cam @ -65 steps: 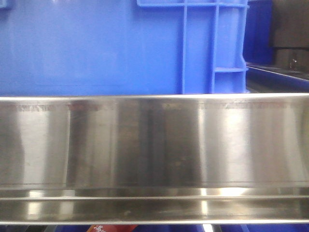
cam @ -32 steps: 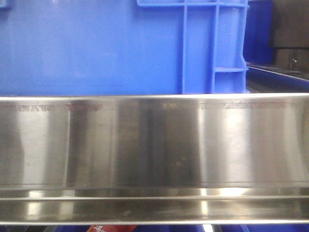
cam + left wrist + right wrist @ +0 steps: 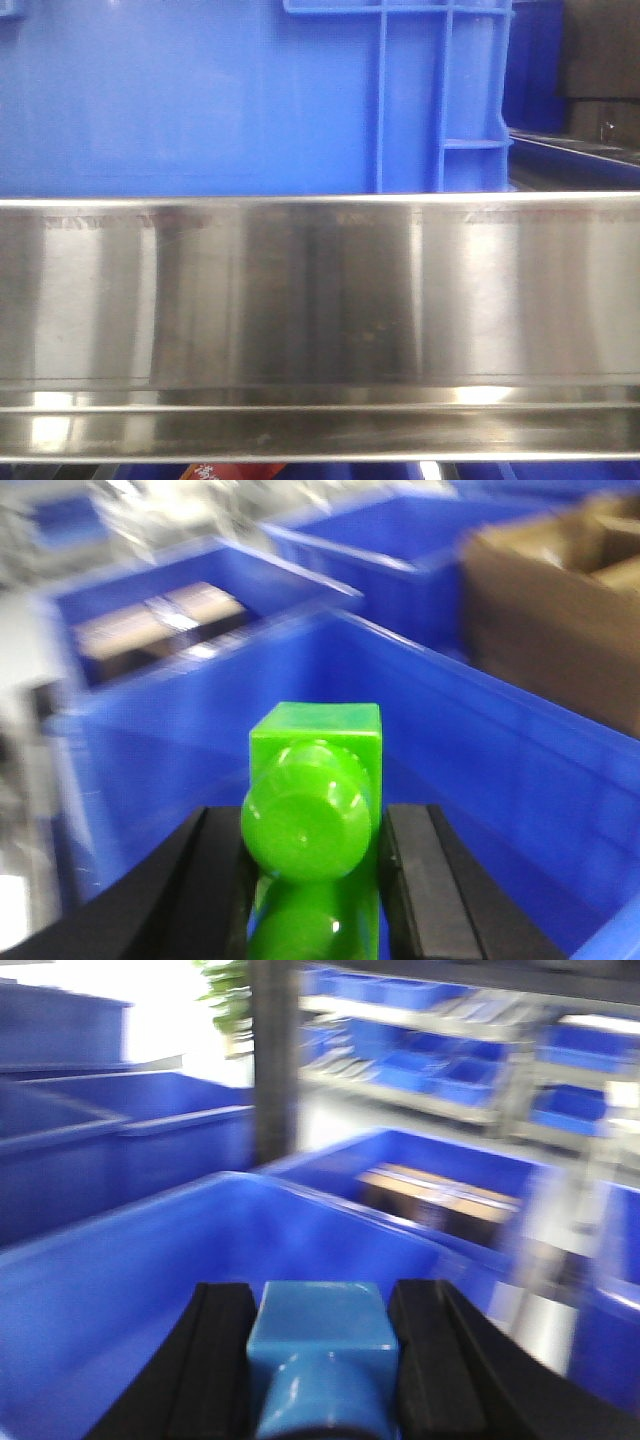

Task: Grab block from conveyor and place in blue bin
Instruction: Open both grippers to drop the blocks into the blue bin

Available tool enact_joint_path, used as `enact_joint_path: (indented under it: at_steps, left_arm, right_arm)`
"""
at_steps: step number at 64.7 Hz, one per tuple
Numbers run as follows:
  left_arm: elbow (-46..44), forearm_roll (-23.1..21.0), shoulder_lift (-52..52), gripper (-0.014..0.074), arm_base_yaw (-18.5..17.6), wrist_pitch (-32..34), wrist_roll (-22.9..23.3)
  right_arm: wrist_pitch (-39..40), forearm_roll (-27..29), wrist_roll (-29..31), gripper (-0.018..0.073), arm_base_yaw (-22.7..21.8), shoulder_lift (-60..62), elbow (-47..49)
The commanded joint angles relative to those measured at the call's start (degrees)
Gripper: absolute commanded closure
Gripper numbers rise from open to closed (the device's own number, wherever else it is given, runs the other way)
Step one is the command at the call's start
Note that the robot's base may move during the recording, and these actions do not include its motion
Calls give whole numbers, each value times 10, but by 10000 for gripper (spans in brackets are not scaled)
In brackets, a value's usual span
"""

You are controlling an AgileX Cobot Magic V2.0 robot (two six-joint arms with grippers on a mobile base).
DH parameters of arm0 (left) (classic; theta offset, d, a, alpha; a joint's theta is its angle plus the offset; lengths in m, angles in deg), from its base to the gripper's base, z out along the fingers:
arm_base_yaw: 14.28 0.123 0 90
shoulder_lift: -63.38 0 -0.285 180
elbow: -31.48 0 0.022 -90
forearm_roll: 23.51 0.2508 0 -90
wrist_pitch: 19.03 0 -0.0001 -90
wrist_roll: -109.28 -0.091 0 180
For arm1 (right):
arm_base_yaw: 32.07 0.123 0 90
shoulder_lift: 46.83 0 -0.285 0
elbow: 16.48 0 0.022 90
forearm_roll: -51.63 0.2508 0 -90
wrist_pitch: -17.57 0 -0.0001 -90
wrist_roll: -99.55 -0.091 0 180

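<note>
A bright green block (image 3: 312, 800) with round studs sits clamped between the black fingers (image 3: 415, 875) of my left gripper (image 3: 312, 865), which is shut on it above the inside of a blue bin (image 3: 480, 780). My right gripper (image 3: 318, 1360) is shut on a light blue block (image 3: 318, 1335), held over another blue bin (image 3: 120, 1290). In the front view the blue bin (image 3: 200, 100) shows only as a ribbed wall behind a steel rail. The conveyor is out of view.
A shiny steel rail (image 3: 320, 300) fills the lower front view. A brown cardboard box (image 3: 560, 610) stands at the right of the left wrist view. More blue crates (image 3: 150, 610) hold boxes. Shelving with blue bins (image 3: 480, 1050) and a dark post (image 3: 275, 1060) stand behind.
The front view stays the same apart from reflections shifting slightly on the steel rail.
</note>
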Motion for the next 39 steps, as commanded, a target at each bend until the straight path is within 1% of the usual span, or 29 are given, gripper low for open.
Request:
enact_joint_path:
  at_steps: [1,15,22,27,39]
  left_arm:
    - [-22,-33,-36,707,-3,-19,-30]
    - [-22,-48,-104,707,-3,-28,-35]
    - [-22,-50,-135,707,-11,-28,-36]
    - [-22,-50,-154,707,-18,-28,-36]
    - [-22,-44,-192,707,-18,-28,-36]
  right_arm:
    - [-13,-3,5,709,21,-56,38]
    - [-15,-3,5,709,26,-162,57]
    - [-15,-3,5,709,26,-206,57]
    - [-15,-3,5,709,26,-232,57]
    - [-15,-2,5,709,26,-268,57]
